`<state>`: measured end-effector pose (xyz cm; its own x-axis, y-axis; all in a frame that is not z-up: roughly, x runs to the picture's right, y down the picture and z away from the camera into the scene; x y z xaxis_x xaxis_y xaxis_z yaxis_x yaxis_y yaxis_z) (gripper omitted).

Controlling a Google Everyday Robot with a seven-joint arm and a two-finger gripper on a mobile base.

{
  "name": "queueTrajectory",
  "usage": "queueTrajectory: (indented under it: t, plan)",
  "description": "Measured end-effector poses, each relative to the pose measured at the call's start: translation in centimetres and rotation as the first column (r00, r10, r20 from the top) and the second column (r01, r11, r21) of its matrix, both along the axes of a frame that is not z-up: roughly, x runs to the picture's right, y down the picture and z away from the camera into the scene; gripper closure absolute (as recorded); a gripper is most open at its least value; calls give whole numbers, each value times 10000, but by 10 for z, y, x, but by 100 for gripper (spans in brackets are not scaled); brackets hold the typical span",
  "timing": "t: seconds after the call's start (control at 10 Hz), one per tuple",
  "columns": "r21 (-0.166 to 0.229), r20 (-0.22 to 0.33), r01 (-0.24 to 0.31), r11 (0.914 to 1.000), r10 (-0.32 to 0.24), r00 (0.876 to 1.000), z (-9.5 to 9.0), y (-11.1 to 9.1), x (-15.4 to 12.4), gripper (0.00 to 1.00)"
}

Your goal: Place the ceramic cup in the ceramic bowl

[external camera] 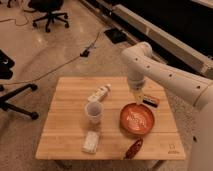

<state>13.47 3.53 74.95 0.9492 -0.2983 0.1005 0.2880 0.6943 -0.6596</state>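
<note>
Pale whitish-lilac ceramic cup (pixel 94 111) stands left of the fingers (pixel 138 95), glossy red-orange ceramic bowl (pixel 123 119) just beneath them; their spread cannot be told

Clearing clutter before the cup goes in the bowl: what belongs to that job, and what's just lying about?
Job: ceramic cup; ceramic bowl; gripper, hovering just behind the bowl.
Lying about: white bottle; white packet; red packet; dark object.

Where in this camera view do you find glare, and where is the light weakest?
Camera view: pale glints of glare sit inside the ceramic bowl, below the gripper hanging near its far rim; the floor is unevenly lit; the top right corner lies darkest.
</note>
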Motion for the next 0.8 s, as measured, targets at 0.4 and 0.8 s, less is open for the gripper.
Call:
queueTrajectory:
  t: [0.4,0.8]
  plan:
    - [-104,-31,363,9993,-363,9993,-14,12,-7,41]
    - [-183,-73,673,9976,-674,9977,-39,15,-27,41]
